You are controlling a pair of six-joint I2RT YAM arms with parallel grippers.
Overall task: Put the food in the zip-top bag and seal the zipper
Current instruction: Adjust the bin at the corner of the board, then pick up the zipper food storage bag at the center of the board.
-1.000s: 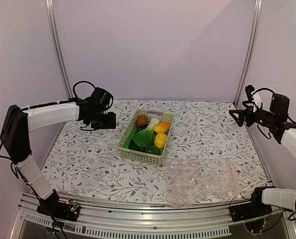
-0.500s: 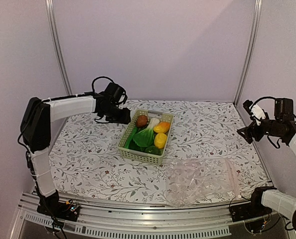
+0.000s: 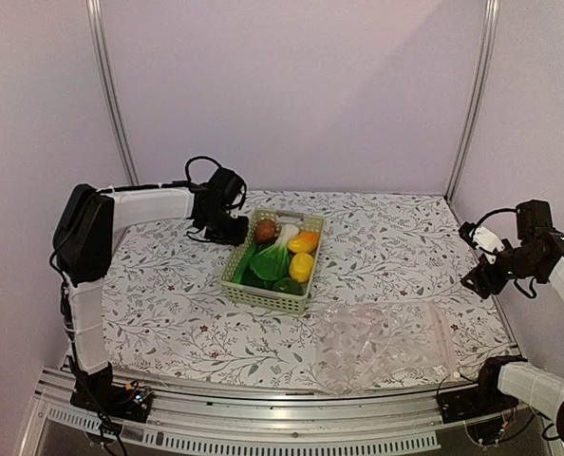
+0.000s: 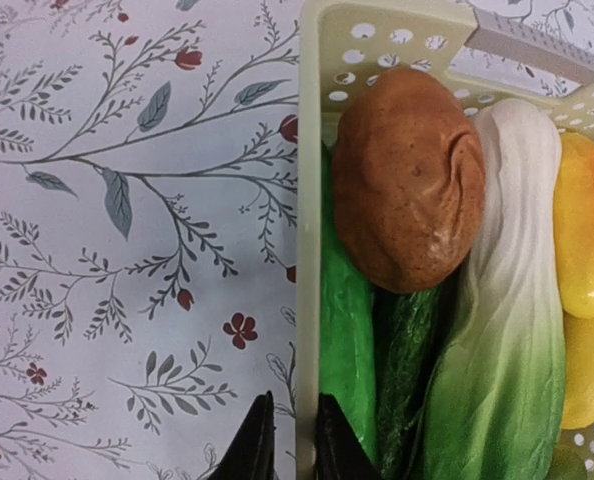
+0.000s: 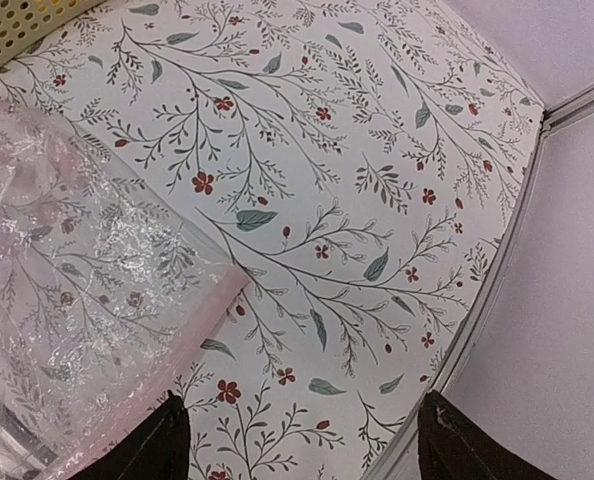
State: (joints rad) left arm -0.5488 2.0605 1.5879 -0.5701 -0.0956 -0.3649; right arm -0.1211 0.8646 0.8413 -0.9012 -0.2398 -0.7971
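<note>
The food lies in a pale green basket (image 3: 263, 296): a brown mushroom (image 4: 407, 180), a bok choy (image 4: 507, 330), green cucumbers (image 4: 345, 340) and yellow peppers (image 4: 587, 240). My left gripper (image 4: 289, 445) is shut on the basket's left rim (image 4: 308, 200), one finger outside the wall and one inside. The clear zip-top bag (image 3: 382, 344) lies flat near the front edge, its pinkish zipper (image 5: 192, 325) along its right end. My right gripper (image 5: 302, 440) hangs open above the table just right of the zipper, holding nothing.
The floral tablecloth (image 3: 168, 294) covers the table. Metal frame posts (image 3: 472, 104) stand at the back corners, and the right wall edge (image 5: 497, 290) runs close beside my right gripper. The basket corner (image 5: 17, 30) shows far left in the right wrist view.
My left arm reached right to the basket and closed on its rim; the basket shifted slightly left. My right arm came down and forward toward the bag's zipper end, its jaws narrowing a little.
</note>
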